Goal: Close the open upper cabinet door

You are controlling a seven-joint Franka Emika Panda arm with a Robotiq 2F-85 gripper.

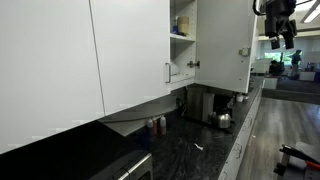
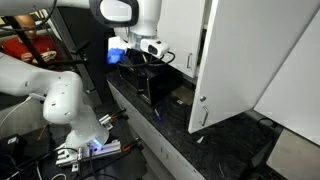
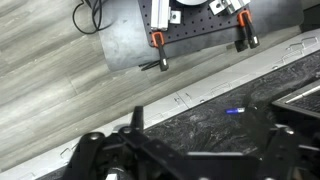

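1. The white wall cabinets fill the 9 o'clock half of an exterior view with their doors shut. They hang above a dark speckled tabletop.
2. The upper cabinet door stands swung open at 1 o'clock from the middle of that view. Shelves show just at its 9 o'clock side. In an exterior view the door takes the 3 o'clock half, jutting out over the tabletop.
3. The white robot arm bends in from 9 o'clock.
4. A coffee machine stands on the tabletop at 6 o'clock below the open door.
5. The gripper hangs at 3 o'clock from the door, near it but apart. The fingers are apart.
6. A slim silver handle sits at 7 o'clock on the door, by its lower corner.
7. An orange clamp shows at 12 o'clock in the wrist view.
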